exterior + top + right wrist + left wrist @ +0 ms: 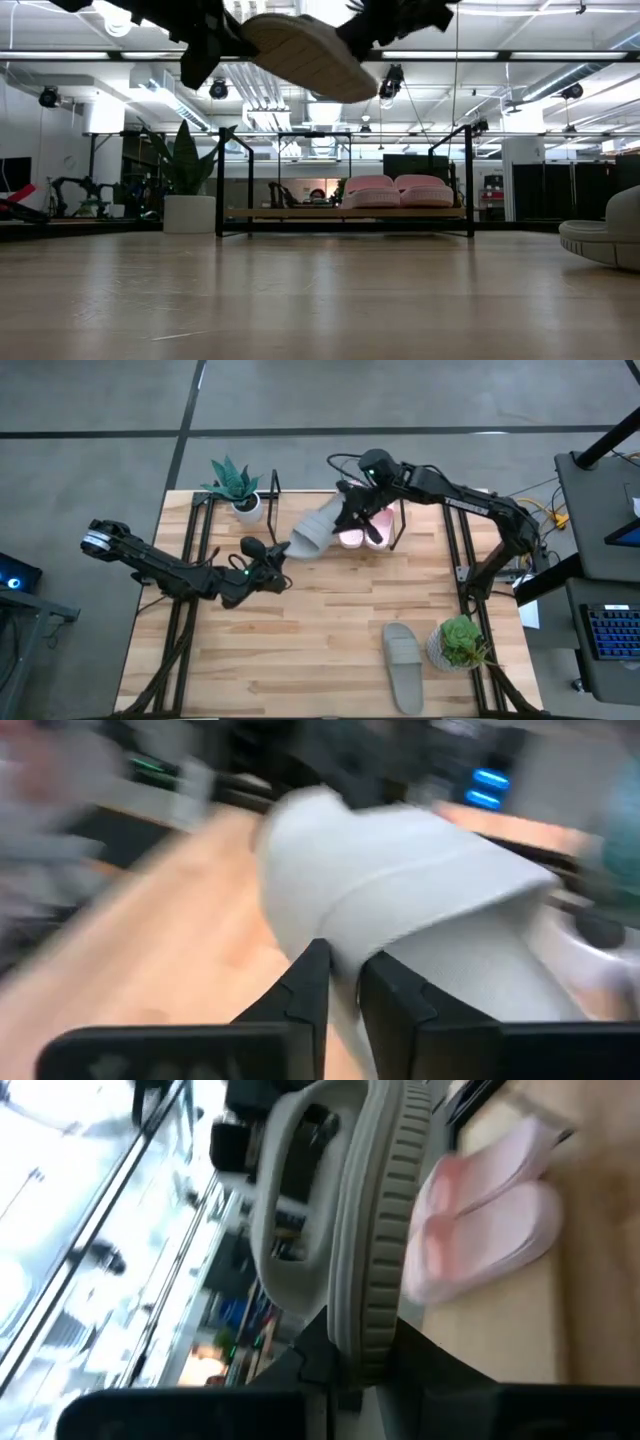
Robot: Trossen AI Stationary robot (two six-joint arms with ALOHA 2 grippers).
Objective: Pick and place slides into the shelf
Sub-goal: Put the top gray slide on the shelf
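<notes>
A grey-green slide (314, 530) hangs in the air in front of the shelf (300, 213), with a gripper at each end. My left gripper (278, 557) is shut on the end toward the table's left. My right gripper (350, 515) is shut on the far-right end by the strap. Two pale pink slides (398, 190) rest sole-down, side by side, on the shelf's board. A second grey-green slide (403, 660) lies flat on the table near the right front. My left gripper pinches the slide's end (362, 1342) between its two fingers, one on the footbed side and one on the ribbed sole side, coming level from the table's left. The slide is lifted clear. My right gripper pinches an edge of the slide beside the broad strap (345, 945), slanting down from the far right; blur hides more. In the low view the slide (310, 55) hangs tilted, sole down.
A potted plant (237, 485) stands at the shelf's left end, another (460, 642) near the right front beside the lying slide. Black arm-mount frames run along both table sides. Bare wood lies across the middle and the left front.
</notes>
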